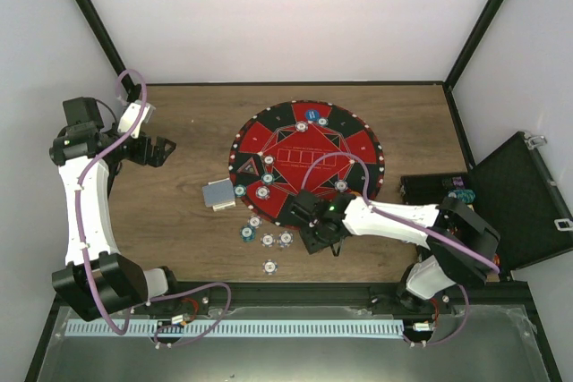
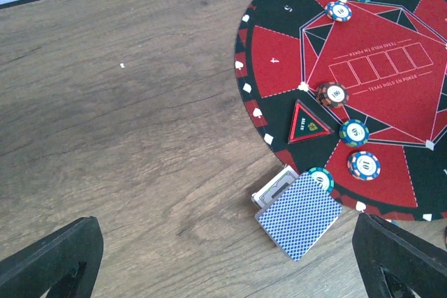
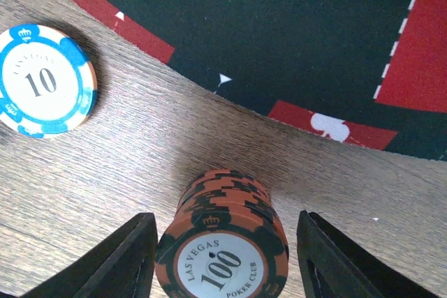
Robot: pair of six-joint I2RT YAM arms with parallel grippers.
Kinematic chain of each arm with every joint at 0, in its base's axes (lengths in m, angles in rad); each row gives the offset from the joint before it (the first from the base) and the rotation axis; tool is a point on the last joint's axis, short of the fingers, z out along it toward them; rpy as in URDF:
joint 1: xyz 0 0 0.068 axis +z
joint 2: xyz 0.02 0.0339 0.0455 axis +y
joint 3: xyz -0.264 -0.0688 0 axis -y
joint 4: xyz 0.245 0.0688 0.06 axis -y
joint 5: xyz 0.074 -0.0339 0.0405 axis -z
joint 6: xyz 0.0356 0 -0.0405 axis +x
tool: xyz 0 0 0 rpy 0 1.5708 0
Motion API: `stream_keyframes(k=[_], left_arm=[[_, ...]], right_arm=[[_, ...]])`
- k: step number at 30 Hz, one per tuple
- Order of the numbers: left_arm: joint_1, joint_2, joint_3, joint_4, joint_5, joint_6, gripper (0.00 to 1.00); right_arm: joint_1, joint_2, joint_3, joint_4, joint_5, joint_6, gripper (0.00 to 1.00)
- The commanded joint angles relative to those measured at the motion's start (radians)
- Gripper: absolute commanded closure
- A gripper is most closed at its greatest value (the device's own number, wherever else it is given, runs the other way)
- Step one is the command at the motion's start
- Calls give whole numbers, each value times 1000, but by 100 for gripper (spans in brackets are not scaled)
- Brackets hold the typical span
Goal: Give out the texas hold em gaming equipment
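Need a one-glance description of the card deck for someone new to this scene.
Find the big round red-and-black mat. Just off its near-left edge, on bare wood, lies the card deck. It lies on another rectangular thing, blue-patterned back up, beside round chips.

Maroon chip stack [image 3: 222, 256] and mat [image 2: 276, 61] partly beyond the frame edges.

Card deck [image 2: 300, 215] on table [image 2: 140, 137], left of mat [image 2: 279, 68]; chip stack [image 3: 223, 242] before mat.
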Motion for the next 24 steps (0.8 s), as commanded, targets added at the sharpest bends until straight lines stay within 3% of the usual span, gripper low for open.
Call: stream_keyframes(k=[1, 11, 24], left_arm=[[6, -9, 23, 5, 4, 19, 0], [5, -5, 20, 7, 5, 18, 0], [5, -4, 12, 7, 9, 17, 0]], right_arm=[[11, 9, 2, -4, 3, 10, 44], [10, -2, 5, -7, 17, 14, 57], [11, -23, 33, -34, 29, 7, 67]])
